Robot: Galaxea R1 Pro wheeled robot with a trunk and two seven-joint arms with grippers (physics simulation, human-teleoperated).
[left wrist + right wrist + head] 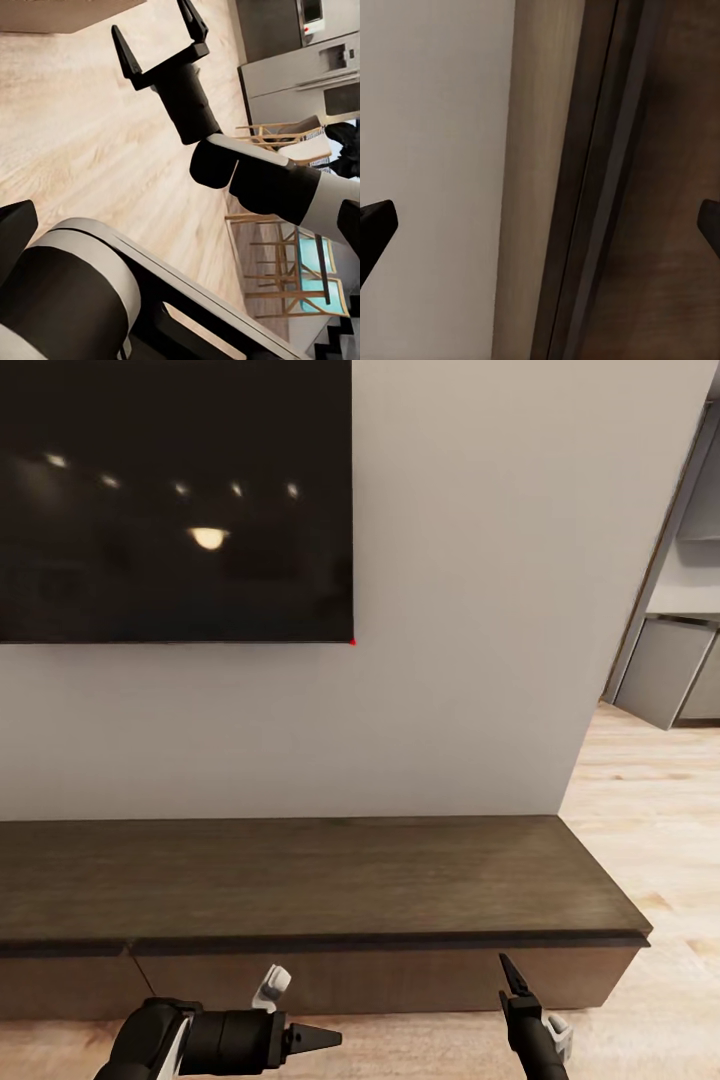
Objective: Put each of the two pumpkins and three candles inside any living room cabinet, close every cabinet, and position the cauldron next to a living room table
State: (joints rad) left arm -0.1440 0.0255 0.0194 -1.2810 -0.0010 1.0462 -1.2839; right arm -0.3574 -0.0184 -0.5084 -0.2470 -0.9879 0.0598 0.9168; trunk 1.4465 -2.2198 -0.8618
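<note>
The long low dark brown cabinet runs along the white wall ahead, and its drawer fronts look shut. Its top is bare. My left gripper hangs low in front of it, pointing right, with fingers spread to the edges of the left wrist view. My right gripper points up at the cabinet's front edge; in the left wrist view its two fingers stand apart with nothing between them. The right wrist view looks along the cabinet's edge and the wall. The pumpkins, candles, cauldron and table are out of view.
A large black TV hangs on the wall above the cabinet. The wall ends at a corner on the right, with pale wood floor and grey kitchen units beyond. Wooden chairs and a steel fridge lie off to my right.
</note>
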